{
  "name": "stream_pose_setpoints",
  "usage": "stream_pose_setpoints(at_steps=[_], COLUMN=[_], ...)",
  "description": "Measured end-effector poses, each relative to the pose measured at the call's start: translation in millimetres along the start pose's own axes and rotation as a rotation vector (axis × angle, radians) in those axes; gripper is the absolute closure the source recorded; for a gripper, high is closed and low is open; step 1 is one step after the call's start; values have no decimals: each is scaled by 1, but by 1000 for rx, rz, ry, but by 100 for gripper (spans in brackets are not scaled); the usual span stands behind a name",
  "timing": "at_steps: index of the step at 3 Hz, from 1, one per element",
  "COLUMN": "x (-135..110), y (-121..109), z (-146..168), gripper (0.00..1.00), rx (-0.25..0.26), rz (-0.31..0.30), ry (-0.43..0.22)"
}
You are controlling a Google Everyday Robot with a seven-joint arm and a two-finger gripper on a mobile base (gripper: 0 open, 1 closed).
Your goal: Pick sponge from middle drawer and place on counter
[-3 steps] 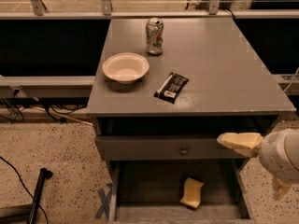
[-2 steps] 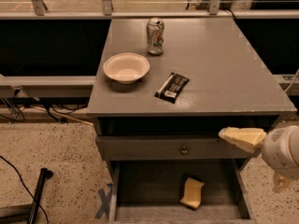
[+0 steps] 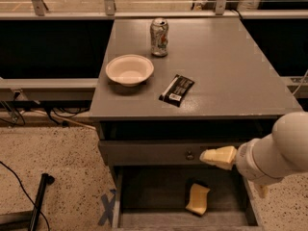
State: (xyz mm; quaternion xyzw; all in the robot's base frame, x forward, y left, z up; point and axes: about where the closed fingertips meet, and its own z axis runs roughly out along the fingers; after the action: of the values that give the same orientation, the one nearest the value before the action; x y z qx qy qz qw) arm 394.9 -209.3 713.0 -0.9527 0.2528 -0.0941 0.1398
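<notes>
Hovering over the open middle drawer [image 3: 144,191], the gripper [image 3: 232,175] held nothing, its fingers [image 3: 219,157] spread apart. The sponge [image 3: 198,199] lay on the drawer floor just right of its centre. Reaching seemed the step in hand; next it needed to descend, close on the sponge, then lift it to the desk [image 3: 226,66].

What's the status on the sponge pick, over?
Gripper above open middle drawer, clear of sponge. Sponge on drawer floor, right of centre. Nothing between them.
</notes>
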Motion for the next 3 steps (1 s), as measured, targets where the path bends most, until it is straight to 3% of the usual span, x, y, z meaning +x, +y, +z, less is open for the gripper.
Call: stream_pose_setpoints(at_steps=[1,2,3], x=[-10,-18,-25], y=[7,18,34], z=[53,98,135], gripper=[0,0,0], rx=[-29,-56,-90], rz=[-124,-191,-210], ry=[-25,-46,-64])
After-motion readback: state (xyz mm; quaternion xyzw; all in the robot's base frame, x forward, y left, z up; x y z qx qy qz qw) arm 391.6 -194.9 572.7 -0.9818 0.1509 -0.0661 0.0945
